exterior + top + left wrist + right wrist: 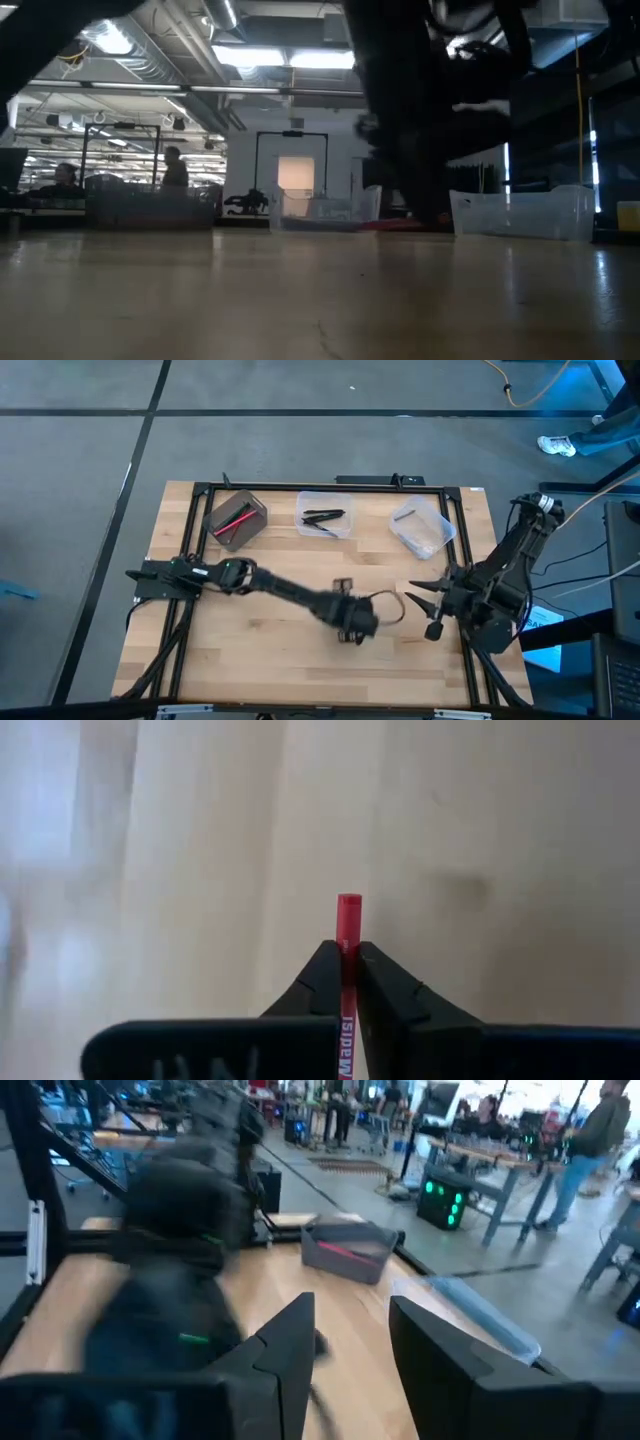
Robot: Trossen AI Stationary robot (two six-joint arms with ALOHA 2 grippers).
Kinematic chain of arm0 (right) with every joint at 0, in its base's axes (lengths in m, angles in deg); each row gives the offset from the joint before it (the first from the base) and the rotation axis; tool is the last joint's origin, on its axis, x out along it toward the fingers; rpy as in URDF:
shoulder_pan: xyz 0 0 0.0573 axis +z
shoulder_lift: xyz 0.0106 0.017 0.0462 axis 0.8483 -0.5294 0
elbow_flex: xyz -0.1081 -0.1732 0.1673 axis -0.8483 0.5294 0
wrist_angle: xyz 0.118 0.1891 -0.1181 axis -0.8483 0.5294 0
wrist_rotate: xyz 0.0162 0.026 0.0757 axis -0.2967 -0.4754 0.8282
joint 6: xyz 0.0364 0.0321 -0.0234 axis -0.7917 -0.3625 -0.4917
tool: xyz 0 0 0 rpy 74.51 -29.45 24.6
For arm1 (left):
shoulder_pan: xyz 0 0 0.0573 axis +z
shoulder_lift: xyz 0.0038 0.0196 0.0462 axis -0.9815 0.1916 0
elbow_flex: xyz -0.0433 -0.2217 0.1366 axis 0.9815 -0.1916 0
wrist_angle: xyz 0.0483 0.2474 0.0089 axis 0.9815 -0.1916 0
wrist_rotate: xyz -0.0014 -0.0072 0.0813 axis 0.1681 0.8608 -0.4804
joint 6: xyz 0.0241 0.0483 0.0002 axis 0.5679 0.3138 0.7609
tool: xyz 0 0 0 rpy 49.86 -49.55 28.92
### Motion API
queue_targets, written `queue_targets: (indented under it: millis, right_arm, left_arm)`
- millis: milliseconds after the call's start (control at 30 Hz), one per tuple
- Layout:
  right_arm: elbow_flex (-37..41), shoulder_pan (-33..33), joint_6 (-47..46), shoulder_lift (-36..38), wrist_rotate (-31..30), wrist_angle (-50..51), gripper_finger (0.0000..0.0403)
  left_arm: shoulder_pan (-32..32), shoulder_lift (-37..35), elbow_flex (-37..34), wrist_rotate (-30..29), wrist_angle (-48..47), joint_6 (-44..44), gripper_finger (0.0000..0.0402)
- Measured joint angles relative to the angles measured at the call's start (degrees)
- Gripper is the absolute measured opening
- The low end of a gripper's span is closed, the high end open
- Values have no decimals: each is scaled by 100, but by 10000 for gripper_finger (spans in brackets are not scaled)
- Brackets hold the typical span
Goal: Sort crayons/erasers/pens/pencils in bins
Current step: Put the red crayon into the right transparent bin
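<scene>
My left gripper (pixel 355 625) reaches to the table's middle and is shut on a red stick with white lettering (pixel 348 935). My right gripper (pixel 420 605) waits open near the right edge and touches nothing; its fingers (pixel 350 1340) point toward the left arm. Along the far edge stand three bins. The grey box (pixel 237 518) holds red sticks. The clear squarish tub (pixel 325 515) holds black sticks. The clear rounded tub (pixel 422 528) holds a grey stick. My left gripper pinches the red stick between its two fingertips (pixel 322 982). The stick runs along the fingers, and its flat end (pixel 349 905) pokes out a short way past the tips. The fingers come from above, pointing down at the wood.
Bare wood (pixel 260 650) lies around the left gripper on the table's near half. A black frame rail (pixel 300 488) runs behind the bins. The left arm (pixel 400 110) shows dark in the low view. People stand in the room beyond (pixel 595 1130).
</scene>
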Motion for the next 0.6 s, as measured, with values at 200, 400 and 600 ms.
queue_targets:
  millis: [200,400,600]
  right_arm:
    - [-215,94,938,3,-212,-639,135]
    - [-297,91,940,4,-677,-651,135]
    - [-297,0,738,4,-1053,-651,135]
  left_arm:
    - [993,0,7,104,1825,2819,4]
    - [1753,-4,11,840,4030,5074,4]
    - [2466,252,35,2370,6015,6143,4]
